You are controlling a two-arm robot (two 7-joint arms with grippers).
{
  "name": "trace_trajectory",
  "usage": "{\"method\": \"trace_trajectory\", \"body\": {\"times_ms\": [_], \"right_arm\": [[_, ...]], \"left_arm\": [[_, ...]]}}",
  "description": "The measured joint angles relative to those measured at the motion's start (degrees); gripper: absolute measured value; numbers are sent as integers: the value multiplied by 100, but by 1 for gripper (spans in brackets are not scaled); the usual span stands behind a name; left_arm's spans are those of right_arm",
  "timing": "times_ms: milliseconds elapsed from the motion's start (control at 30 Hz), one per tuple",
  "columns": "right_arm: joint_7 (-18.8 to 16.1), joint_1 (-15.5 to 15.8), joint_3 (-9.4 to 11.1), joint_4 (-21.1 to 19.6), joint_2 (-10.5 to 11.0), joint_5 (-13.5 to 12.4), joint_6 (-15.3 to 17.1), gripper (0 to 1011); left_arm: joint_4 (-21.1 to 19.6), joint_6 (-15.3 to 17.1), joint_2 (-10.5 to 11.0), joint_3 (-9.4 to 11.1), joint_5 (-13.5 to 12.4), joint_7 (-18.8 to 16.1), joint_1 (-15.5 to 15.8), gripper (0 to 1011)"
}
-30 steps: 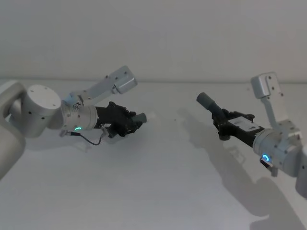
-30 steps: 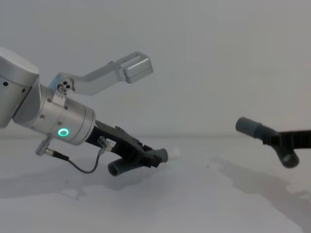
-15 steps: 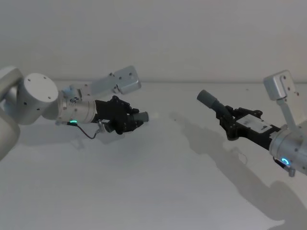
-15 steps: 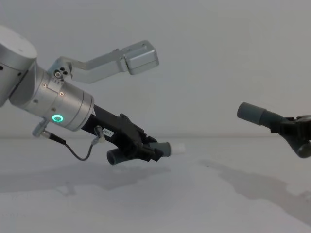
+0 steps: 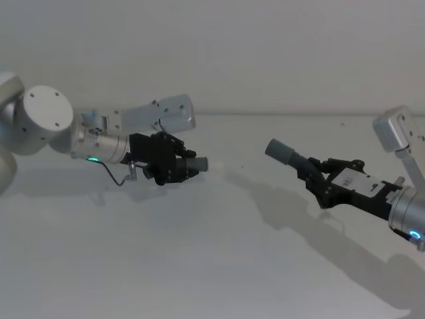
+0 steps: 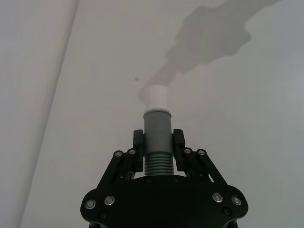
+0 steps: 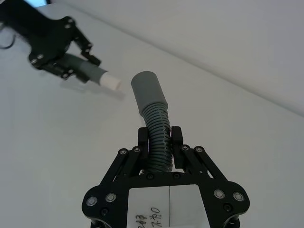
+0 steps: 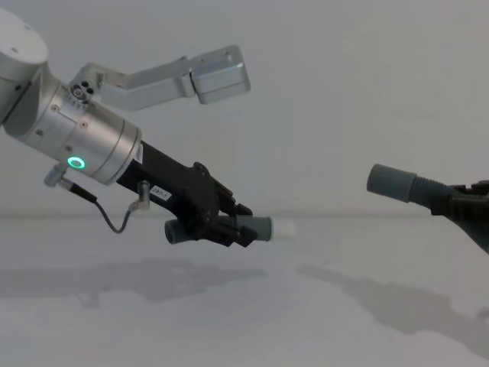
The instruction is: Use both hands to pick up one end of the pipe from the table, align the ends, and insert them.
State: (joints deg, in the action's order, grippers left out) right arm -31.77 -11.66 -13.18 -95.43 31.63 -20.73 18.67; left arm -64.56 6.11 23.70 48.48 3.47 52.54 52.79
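Left hose piece (image 5: 194,163): held above the table (image 5: 212,266), white tip (image 8: 284,228) turned rightward.
Right hose piece (image 5: 287,154): held aloft, well apart, grey cuff (image 8: 390,182) turned leftward.
Left gripper (image 6: 158,142): clamped on the smooth cuff.
Right gripper (image 7: 159,137): clamped on the ribs.

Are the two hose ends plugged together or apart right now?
Apart. The left gripper holds the white-tipped piece, the right gripper holds the other piece, and a wide gap separates their cuffs.
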Motion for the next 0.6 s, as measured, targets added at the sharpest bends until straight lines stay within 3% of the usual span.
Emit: {"method": "trace_trajectory", "body": {"times_ms": [267, 600], "right_arm": [[-371, 10, -121, -96, 239, -20, -203, 274], [-567, 36, -263, -213, 402, -7, -334, 274]], "left_arm": [[-131, -237, 113, 131, -25, 284, 126, 353], [-299, -409, 200, 186, 16, 425, 169, 353]]}}
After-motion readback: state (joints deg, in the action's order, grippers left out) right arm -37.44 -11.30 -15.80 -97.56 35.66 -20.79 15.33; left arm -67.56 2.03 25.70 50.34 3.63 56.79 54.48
